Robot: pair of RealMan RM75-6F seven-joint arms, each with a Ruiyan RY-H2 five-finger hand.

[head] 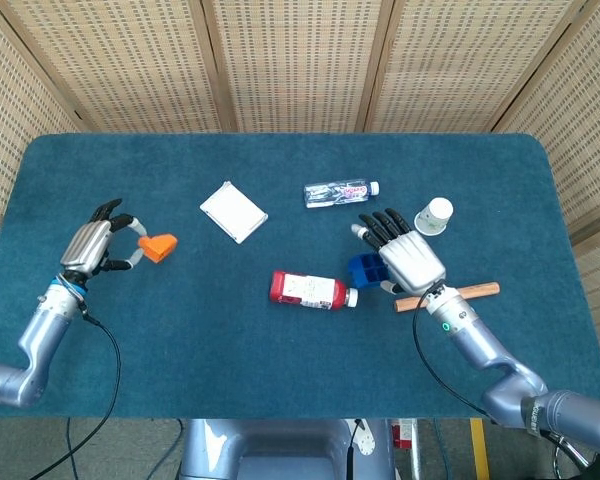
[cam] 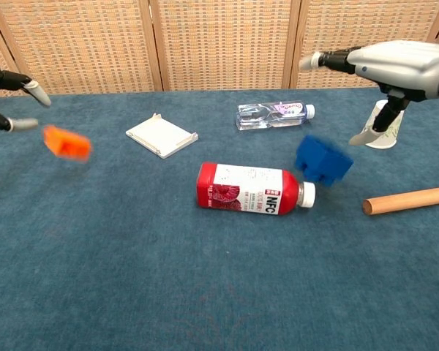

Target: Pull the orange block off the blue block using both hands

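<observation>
The two blocks are apart. The orange block lies just right of my left hand, whose fingers are spread; in the chest view the orange block is blurred and clear of the fingertips at the left edge. Left of and partly under my right hand is the blue block. In the chest view the blue block is blurred beside the juice bottle's cap, below the right hand, which holds nothing and has its fingers apart.
A red juice bottle lies at the table's middle. Behind it are a clear water bottle and a white pad. A paper cup and a wooden stick sit close to my right hand.
</observation>
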